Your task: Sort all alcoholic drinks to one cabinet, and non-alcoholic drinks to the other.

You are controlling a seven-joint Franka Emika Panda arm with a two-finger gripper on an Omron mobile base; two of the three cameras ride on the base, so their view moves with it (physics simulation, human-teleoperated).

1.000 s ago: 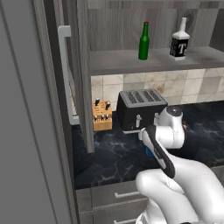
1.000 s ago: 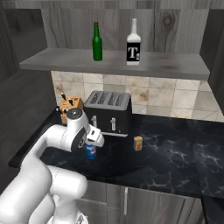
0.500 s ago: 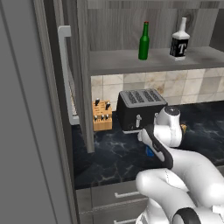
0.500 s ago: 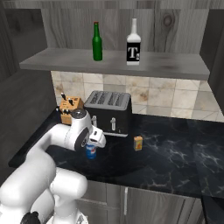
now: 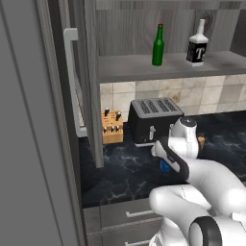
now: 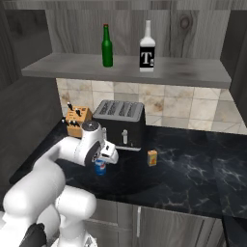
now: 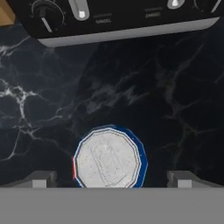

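The gripper (image 7: pixel 111 178) hangs over the can (image 7: pixel 108 158) on the counter (image 7: pixel 175 109), fingers wide apart either side, not touching. The carton (image 6: pixel 152 157) stands nearby. The open cabinet (image 6: pixel 193 72) holds the green bottle (image 6: pixel 107 46) and the T bottle (image 6: pixel 147 47).

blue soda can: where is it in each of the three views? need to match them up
Left base view: blue soda can, a sliver beside the arm.
Right base view: on the counter, below the wrist.
Hand view: seen from above, between the open fingertips.
Shared landmark: black toaster just behind it.
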